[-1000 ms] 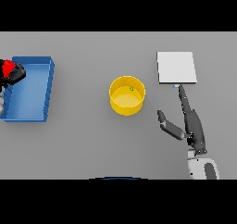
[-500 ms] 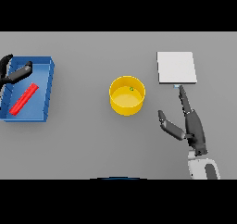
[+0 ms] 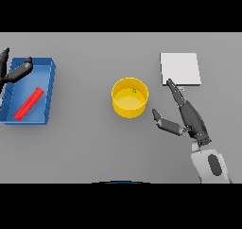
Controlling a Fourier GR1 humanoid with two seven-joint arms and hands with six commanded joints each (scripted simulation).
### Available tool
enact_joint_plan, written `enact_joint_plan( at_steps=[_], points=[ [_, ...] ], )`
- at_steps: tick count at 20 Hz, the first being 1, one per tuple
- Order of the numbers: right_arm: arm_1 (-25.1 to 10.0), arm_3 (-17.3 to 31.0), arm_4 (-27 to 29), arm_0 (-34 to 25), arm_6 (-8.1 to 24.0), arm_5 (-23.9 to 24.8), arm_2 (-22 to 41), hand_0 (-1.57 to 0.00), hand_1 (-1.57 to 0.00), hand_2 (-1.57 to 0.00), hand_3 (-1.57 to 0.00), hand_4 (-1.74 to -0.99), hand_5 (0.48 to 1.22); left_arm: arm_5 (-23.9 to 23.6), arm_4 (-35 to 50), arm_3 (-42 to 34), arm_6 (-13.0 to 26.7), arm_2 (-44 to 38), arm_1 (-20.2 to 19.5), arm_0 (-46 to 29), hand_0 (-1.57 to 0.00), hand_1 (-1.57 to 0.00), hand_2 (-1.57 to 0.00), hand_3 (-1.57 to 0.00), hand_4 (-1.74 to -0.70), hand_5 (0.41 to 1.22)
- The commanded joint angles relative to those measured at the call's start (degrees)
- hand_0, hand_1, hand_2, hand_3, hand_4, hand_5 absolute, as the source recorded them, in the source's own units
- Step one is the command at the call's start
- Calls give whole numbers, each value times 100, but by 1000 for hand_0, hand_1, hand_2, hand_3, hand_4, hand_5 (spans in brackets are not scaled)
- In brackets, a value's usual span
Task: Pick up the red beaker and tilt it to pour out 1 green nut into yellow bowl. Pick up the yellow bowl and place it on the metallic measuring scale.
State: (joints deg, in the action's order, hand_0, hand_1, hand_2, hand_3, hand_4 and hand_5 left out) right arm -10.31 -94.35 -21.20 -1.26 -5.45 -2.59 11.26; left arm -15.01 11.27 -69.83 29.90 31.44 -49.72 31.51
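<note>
The red beaker (image 3: 29,103) lies flat in the blue tray (image 3: 47,98); the left hand (image 3: 14,72) hovers above it, fingers spread, grasping nothing. Mid-table sits the yellow bowl (image 3: 129,98), green nut (image 3: 134,91) inside. The right hand (image 3: 186,117), fingers straight, reaches between bowl and metallic scale (image 3: 180,68).

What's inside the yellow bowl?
One small green nut lies inside the round yellow bowl, near its far rim. The rest of the bowl's floor shows bare; the near wall hides only a thin strip.

Left hand (image 3: 14,72) cut off at the view's left edge
</note>
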Motion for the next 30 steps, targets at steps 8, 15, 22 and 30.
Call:
enact_joint_plan(
  at_steps=[8,15,22,30],
  points=[
    [-978,458,-1508,-1356,171,-783,963,1,1,1,1,-1276,668,41,-9,53,45,43,52,78,-2,-1,-1,-1,-793,712],
    [-1147,1143,-1916,-2324,-126,-1452,1531,1,1,1,1,-1274,662,59,-36,25,72,87,71,131,0,1,1,1,-799,721],
    [-1018,2064,-2115,-3128,-458,-1896,1954,1,1,1,1,-1246,686,61,1,47,12,43,36,102,1,1,1,1,-794,723],
    [-851,2789,-2320,-3511,-519,-2203,2296,1,1,1,1,-1295,671,113,-24,134,-42,47,20,138,1,1,1,1,-798,735]
  ],
)
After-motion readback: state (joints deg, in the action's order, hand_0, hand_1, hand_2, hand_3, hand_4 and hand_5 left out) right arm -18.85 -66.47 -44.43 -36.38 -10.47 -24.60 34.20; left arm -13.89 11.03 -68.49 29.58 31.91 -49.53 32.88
